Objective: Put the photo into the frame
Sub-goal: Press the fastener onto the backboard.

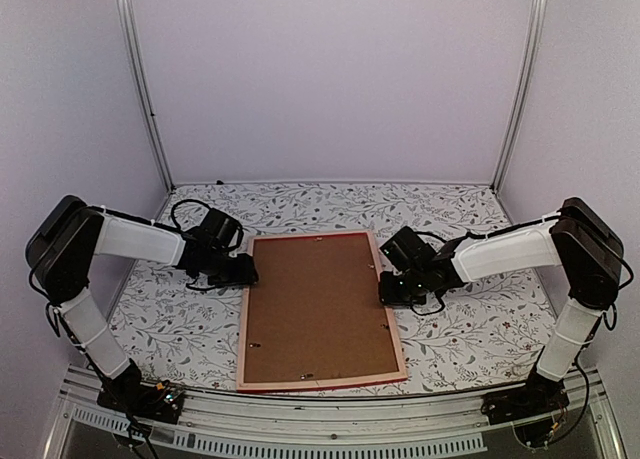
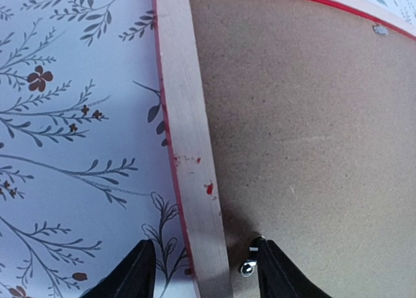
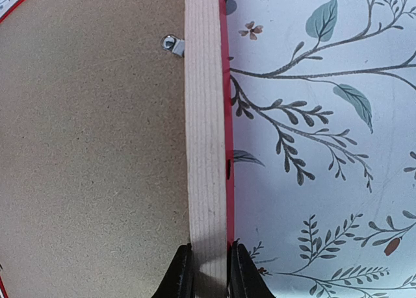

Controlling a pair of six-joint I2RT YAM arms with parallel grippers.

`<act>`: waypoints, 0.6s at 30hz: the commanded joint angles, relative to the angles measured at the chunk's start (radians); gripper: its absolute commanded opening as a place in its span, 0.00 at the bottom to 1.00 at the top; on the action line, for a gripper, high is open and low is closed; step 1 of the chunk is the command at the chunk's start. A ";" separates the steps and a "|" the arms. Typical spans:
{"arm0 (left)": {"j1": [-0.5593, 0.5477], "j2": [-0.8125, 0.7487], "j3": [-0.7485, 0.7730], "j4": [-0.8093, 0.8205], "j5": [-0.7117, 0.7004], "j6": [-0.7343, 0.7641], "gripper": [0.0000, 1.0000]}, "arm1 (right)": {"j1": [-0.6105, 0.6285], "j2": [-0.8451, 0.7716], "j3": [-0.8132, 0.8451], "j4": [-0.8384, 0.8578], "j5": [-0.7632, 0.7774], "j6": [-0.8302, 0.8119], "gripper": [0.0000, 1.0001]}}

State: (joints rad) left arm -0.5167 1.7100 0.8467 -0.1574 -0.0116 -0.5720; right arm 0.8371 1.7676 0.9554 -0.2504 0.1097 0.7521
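At the near edge of the table, the two arms' black bases sit on a slotted metal rail (image 1: 330,419), with the left arm (image 1: 85,314) rising at the left and the right arm (image 1: 570,329) at the right. Just beyond the rail is a white tablecloth printed with grey-green leafy sprigs (image 1: 480,329). On it lies a large thin-railed rectangular picture frame (image 1: 320,381), flat and face down. Its pale wood back is up, and red shows along its outer edges. A plain brown fibreboard backing board (image 1: 315,309) fills the opening inside the rails. The photo is not visible, and whether it lies under the board cannot be told.

Towards the far end of the frame's left rail, the left gripper (image 2: 205,272) straddles the wood with its black fingers (image 2: 130,282) well apart. One finger is over the tablecloth and the other over the board, and neither touches the rail. A small silver metal tab (image 2: 246,269) sits at the rail's inner side, just beside the inner finger. Red paint flecks (image 2: 209,189) mark the pale wood.

On the opposite side, the right gripper (image 3: 209,275) is drawn narrow onto the right rail, with a finger pressed against each side, holding the frame. Another silver tab (image 3: 170,43) sits farther along that rail on the board side.

Past the frame's far rail, the cloth runs on to the plain white walls (image 1: 330,79).
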 commanded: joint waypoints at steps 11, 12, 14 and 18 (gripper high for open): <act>0.016 -0.057 -0.017 0.011 -0.045 0.003 0.35 | 0.003 0.022 -0.043 -0.038 -0.051 0.023 0.13; 0.017 -0.066 -0.016 0.016 -0.037 0.000 0.35 | 0.003 0.021 -0.044 -0.038 -0.050 0.024 0.13; 0.022 -0.080 -0.013 0.022 -0.019 -0.001 0.36 | 0.003 0.020 -0.047 -0.035 -0.051 0.024 0.13; 0.027 -0.090 -0.010 0.023 0.004 -0.008 0.41 | 0.003 0.020 -0.050 -0.035 -0.051 0.026 0.13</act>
State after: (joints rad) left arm -0.5030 1.6485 0.8356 -0.1524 -0.0307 -0.5732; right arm 0.8368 1.7657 0.9474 -0.2382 0.1066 0.7525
